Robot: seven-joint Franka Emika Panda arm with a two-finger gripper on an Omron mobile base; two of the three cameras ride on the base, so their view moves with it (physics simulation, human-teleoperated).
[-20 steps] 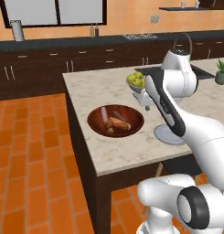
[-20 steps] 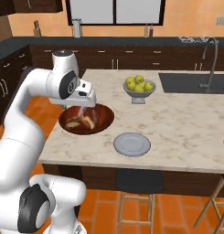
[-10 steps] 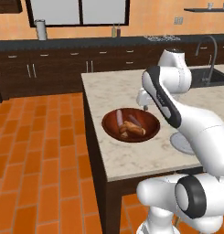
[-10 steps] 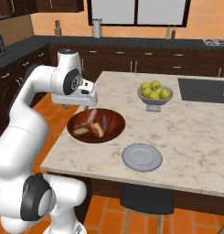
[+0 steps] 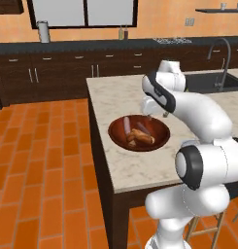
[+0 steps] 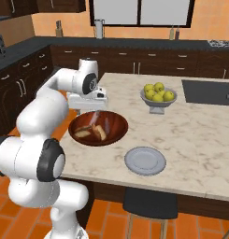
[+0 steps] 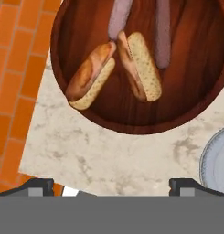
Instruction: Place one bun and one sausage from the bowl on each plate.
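As the base has driven sideways over the last second, the whole scene has slid across both base views, so I read that as my cameras moving, not the things. The desk [image 6: 200, 135] now runs through the middle of the right base view, and the bowl [image 5: 115, 133] sits centre frame in the left base view, slightly right of where it was before.

I have the end effector [image 6: 93, 110] hovering above the far rim of that bowl, and the hand view looks nearly straight down into it. Its two finger tips sit far apart at the lower corners of that frame, so I read it as spread wide and holding nothing.

Inside the bowl I count two buns: one bun [image 7: 89, 76] at centre left of the hand view, a second bun [image 7: 140, 65] touching it at centre. Two sausages lie above them, one sausage [image 7: 119, 16] at top centre, another sausage [image 7: 162, 32] just right of it.

The pale grey plate [image 6: 145, 160] lies bare, lower centre in the right base view, near the bowl.

My judgement: nothing is transferred yet; the drive has simply lined me up for a first pick.
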